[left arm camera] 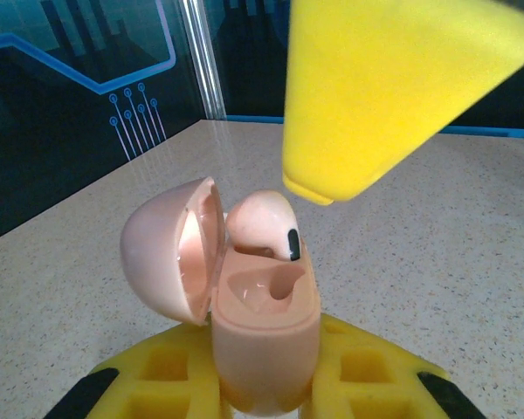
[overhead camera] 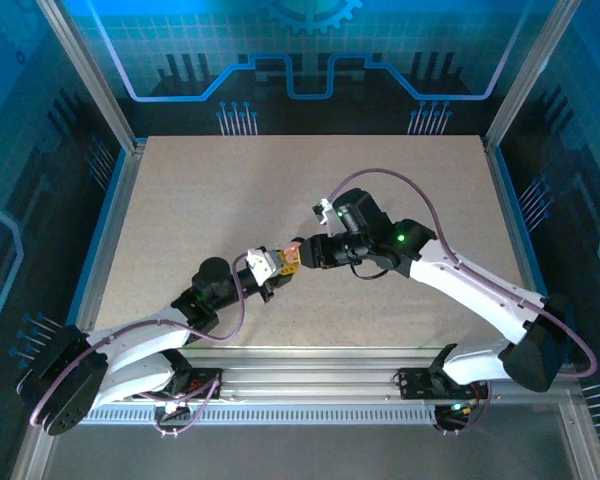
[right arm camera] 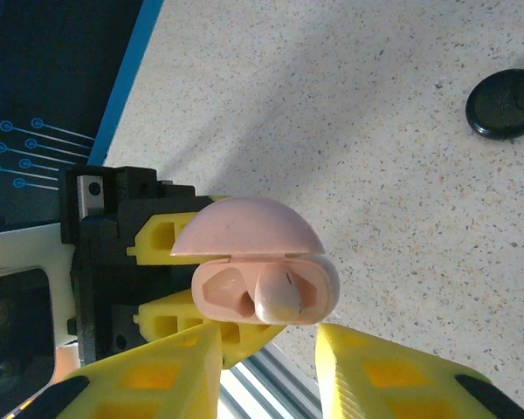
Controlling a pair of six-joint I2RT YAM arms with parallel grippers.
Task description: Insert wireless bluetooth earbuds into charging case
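My left gripper (left arm camera: 266, 371) is shut on the body of a pink charging case (left arm camera: 266, 340), which it holds upright with the lid (left arm camera: 162, 249) swung open to the left. One pink earbud (left arm camera: 260, 223) with a small black mark rests tilted in the far slot, not fully seated. The near slot (left arm camera: 264, 288) is empty. In the right wrist view the case (right arm camera: 319, 284) and the earbud (right arm camera: 281, 297) lie just beyond my right gripper (right arm camera: 266, 332), which is open with nothing between its yellow fingers (right arm camera: 157, 375). One of those fingers (left arm camera: 393, 87) hangs over the case. Both grippers meet mid-table (overhead camera: 280, 260).
A round black puck (right arm camera: 505, 103) lies on the speckled table (right arm camera: 375, 131) beyond the case. The aluminium front rail (overhead camera: 310, 375) runs well in front of the grippers. Blue enclosure walls (overhead camera: 300, 60) stand around the table.
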